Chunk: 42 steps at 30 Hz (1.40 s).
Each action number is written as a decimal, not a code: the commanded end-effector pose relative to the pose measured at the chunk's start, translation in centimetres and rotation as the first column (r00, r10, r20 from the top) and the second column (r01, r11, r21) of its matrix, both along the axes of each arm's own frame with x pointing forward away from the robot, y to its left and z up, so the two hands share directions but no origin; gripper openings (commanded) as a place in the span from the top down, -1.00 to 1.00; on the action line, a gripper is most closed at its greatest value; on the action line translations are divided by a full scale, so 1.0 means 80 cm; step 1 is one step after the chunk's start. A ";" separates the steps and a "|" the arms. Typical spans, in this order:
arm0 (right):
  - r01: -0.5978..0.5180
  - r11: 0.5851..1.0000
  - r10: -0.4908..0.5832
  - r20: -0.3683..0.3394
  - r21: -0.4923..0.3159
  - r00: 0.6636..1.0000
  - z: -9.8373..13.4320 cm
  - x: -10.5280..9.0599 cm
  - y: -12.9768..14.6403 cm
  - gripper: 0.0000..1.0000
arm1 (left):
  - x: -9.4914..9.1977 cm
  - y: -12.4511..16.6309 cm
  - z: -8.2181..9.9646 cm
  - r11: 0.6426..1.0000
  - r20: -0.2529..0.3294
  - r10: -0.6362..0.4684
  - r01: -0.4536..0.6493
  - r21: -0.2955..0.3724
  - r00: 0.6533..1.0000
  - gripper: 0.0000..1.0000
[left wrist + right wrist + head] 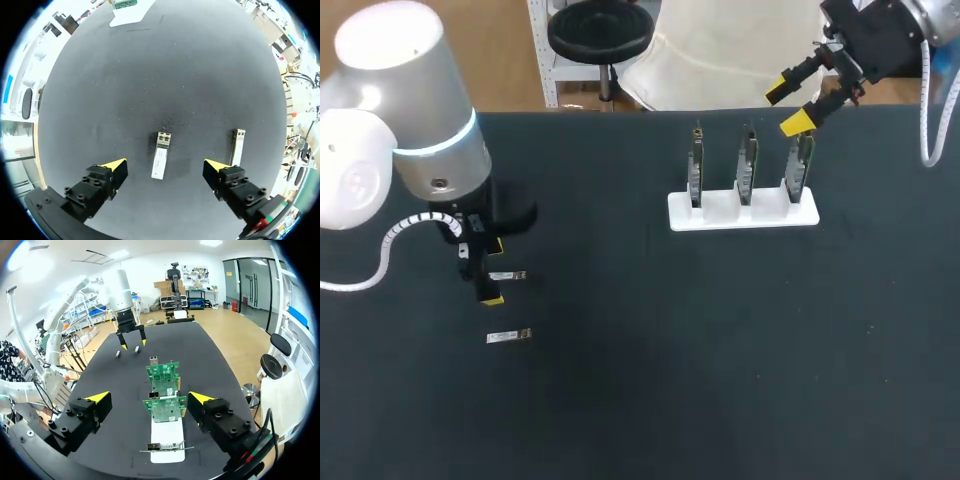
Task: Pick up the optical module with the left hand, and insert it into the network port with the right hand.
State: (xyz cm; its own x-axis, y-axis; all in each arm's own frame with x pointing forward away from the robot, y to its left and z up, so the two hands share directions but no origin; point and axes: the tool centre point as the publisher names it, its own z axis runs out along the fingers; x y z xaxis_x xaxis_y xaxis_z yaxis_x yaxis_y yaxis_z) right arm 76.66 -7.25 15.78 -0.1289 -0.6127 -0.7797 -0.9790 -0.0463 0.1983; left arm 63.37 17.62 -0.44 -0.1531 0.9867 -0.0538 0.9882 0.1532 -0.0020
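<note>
A small silver optical module [507,275] [160,156] lies flat on the black table, between the fingers of my left gripper [493,272] [165,165]. That gripper is open and points down over it, and neither finger touches it. A second module [508,336] [237,146] lies just outside one finger. Three green circuit boards with network ports [747,165] [165,409] stand upright in a white stand [743,212] [167,435]. My right gripper [789,106] [149,398] hangs open and empty above the rightmost board [803,165].
The black table [670,350] spreads wide between the modules at the left and the stand at the back right. From the right wrist view, my left arm's gripper [131,335] shows far beyond the boards, over the two modules.
</note>
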 end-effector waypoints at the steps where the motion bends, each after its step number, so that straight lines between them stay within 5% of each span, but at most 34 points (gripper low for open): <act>1: 0.002 1.000 -0.002 0.003 0.002 1.000 0.000 -0.002 0.000 -1.00 | 0.009 -0.002 -0.005 1.000 -0.013 -0.009 0.009 -0.003 1.000 -1.00; 42: 0.002 1.000 -0.002 0.003 0.002 1.000 0.000 -0.002 0.000 -1.00 | 0.005 0.006 -0.022 1.000 -0.037 0.003 -0.004 -0.016 0.999 -1.00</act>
State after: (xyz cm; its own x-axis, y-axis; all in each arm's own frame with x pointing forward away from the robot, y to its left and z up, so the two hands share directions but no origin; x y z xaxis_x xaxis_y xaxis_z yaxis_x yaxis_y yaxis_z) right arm 76.66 -7.25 15.78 -0.1289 -0.6127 -0.7797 -0.9790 -0.0463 0.1983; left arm 63.69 18.05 -1.90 -0.1610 0.9850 -0.0617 0.9866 0.1589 -0.0373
